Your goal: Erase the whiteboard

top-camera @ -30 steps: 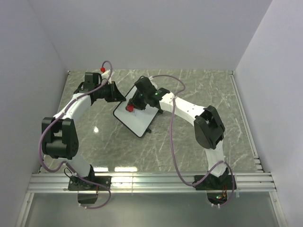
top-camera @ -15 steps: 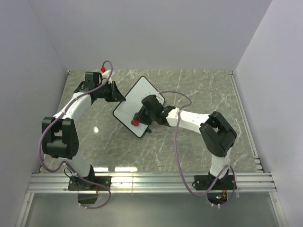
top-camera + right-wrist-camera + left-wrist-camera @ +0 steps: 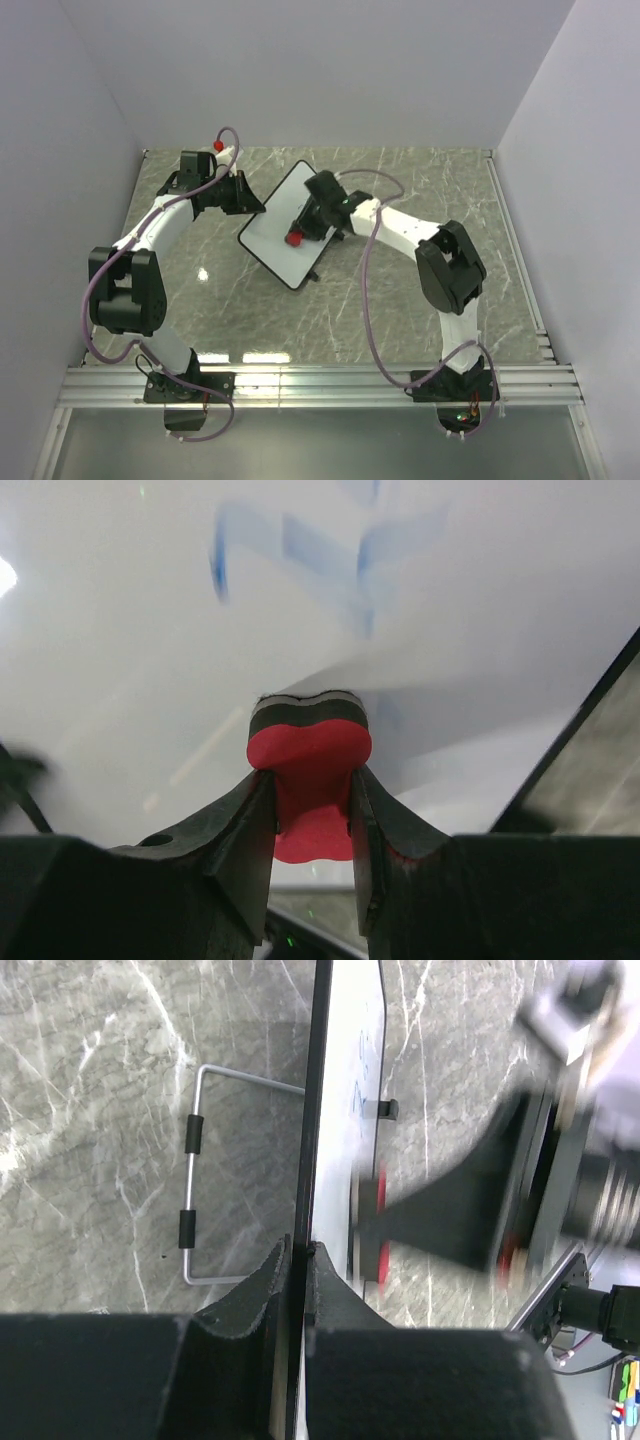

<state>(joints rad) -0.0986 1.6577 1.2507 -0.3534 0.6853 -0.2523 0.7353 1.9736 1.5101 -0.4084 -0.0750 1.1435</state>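
The whiteboard (image 3: 285, 222) lies tilted on the marble table, white with a thin black rim. My left gripper (image 3: 250, 205) is shut on its left edge; in the left wrist view the rim (image 3: 316, 1110) runs between my jaws (image 3: 299, 1260). My right gripper (image 3: 300, 232) is shut on the red bone-shaped eraser (image 3: 295, 239) and presses it on the board's middle. In the right wrist view the eraser (image 3: 309, 765) has its black felt against the whiteboard (image 3: 120, 630), just below blurred blue marks (image 3: 300, 555).
A wire stand (image 3: 190, 1180) with black sleeves sits behind the board in the left wrist view. White walls close in the marble table (image 3: 430, 300) on three sides. An aluminium rail (image 3: 320, 385) runs along the near edge.
My right gripper with the eraser swept from the board's upper left down to its lower edge, then back up to the middle. The left gripper and the board stayed put.
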